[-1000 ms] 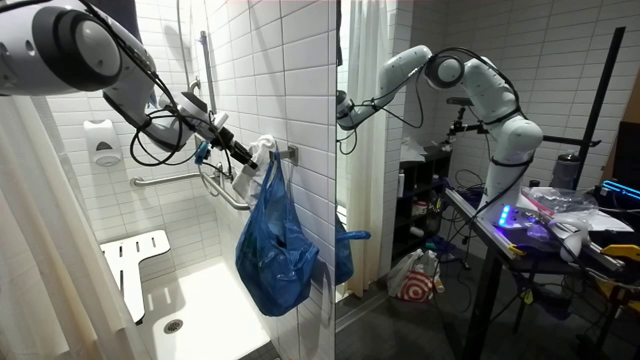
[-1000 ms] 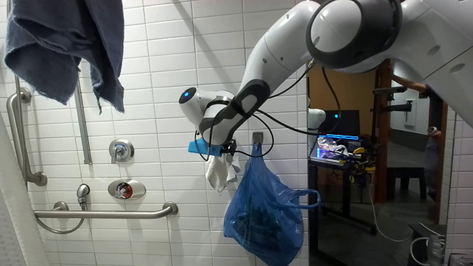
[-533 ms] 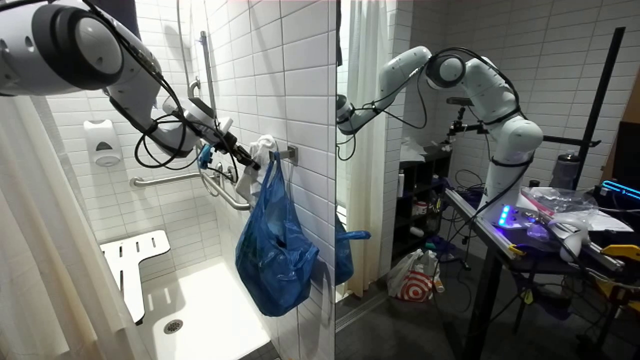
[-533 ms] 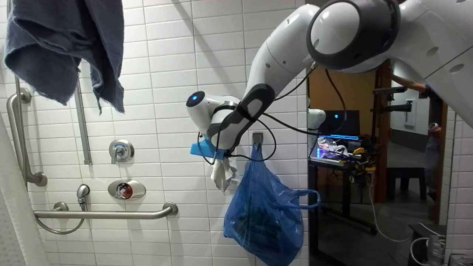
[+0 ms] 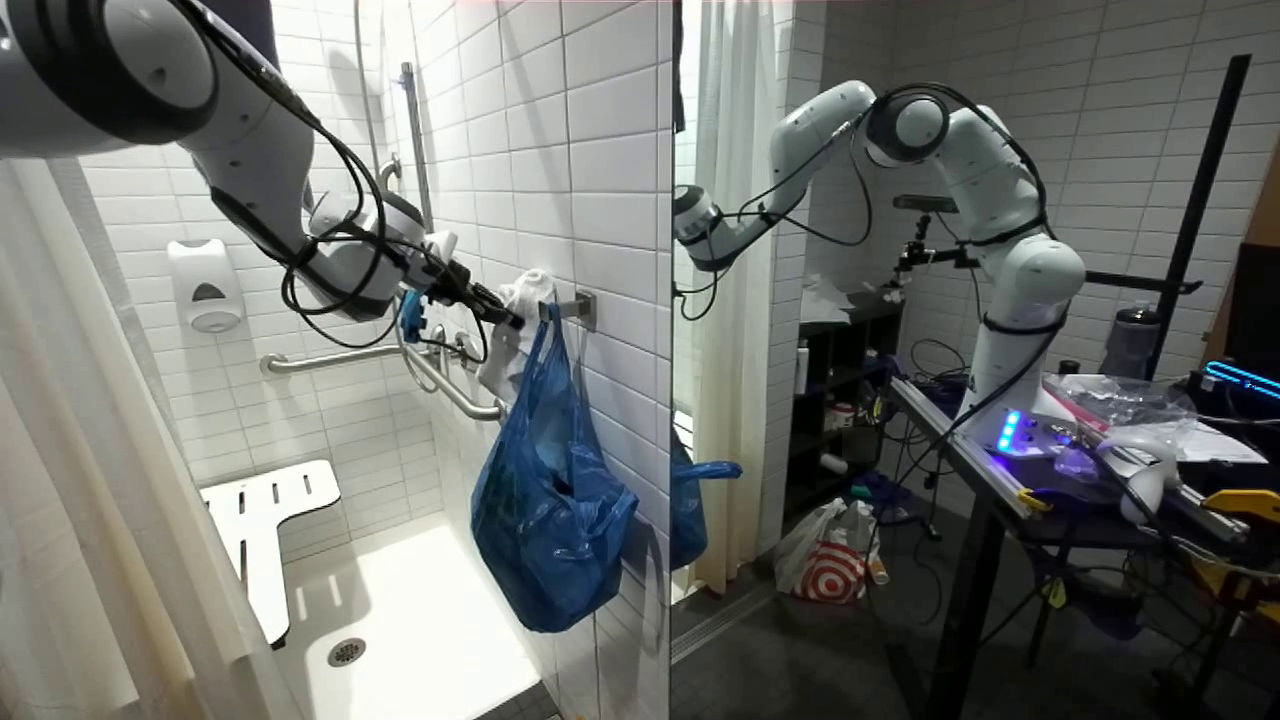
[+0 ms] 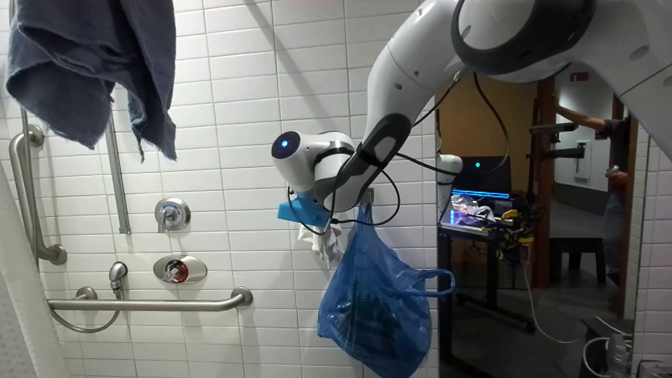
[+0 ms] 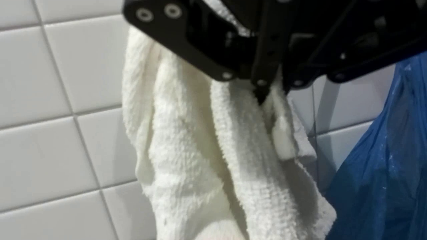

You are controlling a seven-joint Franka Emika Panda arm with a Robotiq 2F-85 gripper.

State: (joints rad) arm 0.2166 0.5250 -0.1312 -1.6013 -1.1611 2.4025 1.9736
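Note:
A white terry cloth [image 7: 186,143] hangs in loose folds against the tiled wall, its top close to the wall hook [image 5: 584,308]. My gripper [image 7: 276,88] comes in from the top of the wrist view and is shut on a fold of this cloth, which shows pinched between the dark fingertips. In an exterior view the gripper [image 5: 515,320] reaches the cloth [image 5: 532,288] from the left. The arm hides most of the cloth [image 6: 321,242] in an exterior view. Right beside it, a full blue plastic bag [image 5: 555,510] hangs from the hook.
A metal grab bar [image 6: 157,305] runs along the wall below the shower valve [image 6: 172,214]. A dark blue towel [image 6: 89,68] hangs high at the left. The shower curtain [image 5: 110,450], folding seat [image 5: 270,500] and a large mirror [image 6: 493,325] surround the arm.
The wrist has shifted to the right in both exterior views, and the upper arm has moved too. The jaws have closed on the cloth, whose lower end still hangs down loosely. The bag stays put.

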